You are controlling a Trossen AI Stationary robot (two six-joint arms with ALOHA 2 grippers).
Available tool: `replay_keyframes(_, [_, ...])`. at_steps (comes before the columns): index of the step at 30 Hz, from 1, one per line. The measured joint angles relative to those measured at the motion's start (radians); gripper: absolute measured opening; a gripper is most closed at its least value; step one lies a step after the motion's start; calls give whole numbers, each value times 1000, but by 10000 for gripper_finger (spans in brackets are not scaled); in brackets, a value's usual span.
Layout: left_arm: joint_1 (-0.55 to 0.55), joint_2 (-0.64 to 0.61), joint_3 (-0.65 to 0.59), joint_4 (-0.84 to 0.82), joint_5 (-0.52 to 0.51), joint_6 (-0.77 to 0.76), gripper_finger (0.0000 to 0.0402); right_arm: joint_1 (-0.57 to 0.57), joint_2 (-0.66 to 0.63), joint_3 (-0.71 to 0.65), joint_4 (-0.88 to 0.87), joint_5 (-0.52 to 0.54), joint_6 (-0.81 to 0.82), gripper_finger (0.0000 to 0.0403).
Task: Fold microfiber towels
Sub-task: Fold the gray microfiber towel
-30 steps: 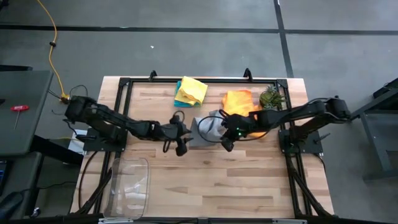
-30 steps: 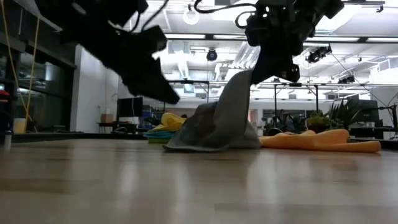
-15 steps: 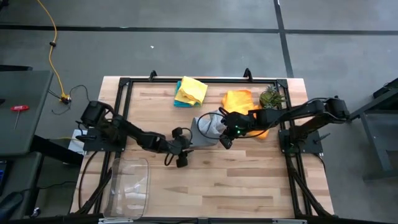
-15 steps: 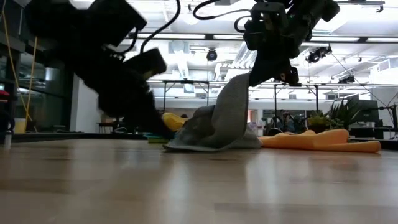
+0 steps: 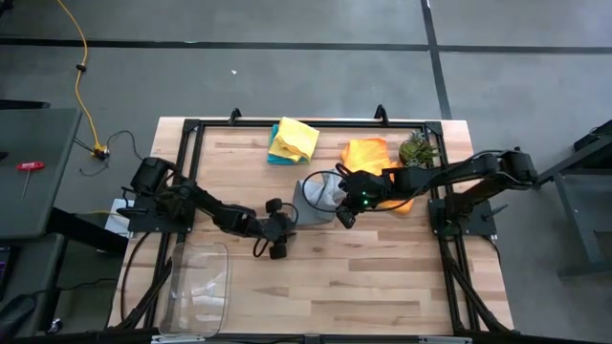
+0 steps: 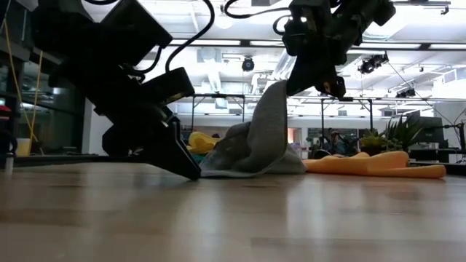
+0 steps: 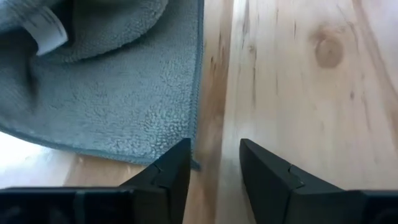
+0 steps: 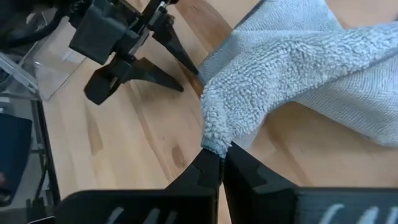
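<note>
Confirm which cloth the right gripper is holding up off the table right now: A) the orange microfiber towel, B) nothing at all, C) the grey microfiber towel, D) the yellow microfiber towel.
C: the right gripper is shut on a corner of the grey microfiber towel, lifting it, while the orange microfiber towel and the yellow microfiber towel lie untouched farther back on the table.

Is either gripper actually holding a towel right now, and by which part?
The right gripper pinches a corner of the grey towel, lifting it. The left gripper holds nothing.
</note>
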Motion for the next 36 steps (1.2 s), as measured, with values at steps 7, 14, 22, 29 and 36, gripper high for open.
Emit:
replay_keyframes(7, [-2, -22, -5, -10, -49, 46, 86, 11, 0, 0, 0, -22, 21, 0])
replay_keyframes(14, [10, -22, -4, 7, -44, 86, 121, 11, 0, 0, 0, -13, 22, 0])
replay_keyframes(22, [35, -17, -3, 11, 20, 141, 188, 11, 0, 0, -1, -13, 32, 0])
replay_keyframes(29, [58, -3, 0, 8, 42, 214, 187, 11, 0, 0, 0, -20, 43, 0])
replay_keyframes(36, [82, 27, 3, 16, 90, 196, 90, 11, -1, 0, 18, -57, 59, 0])
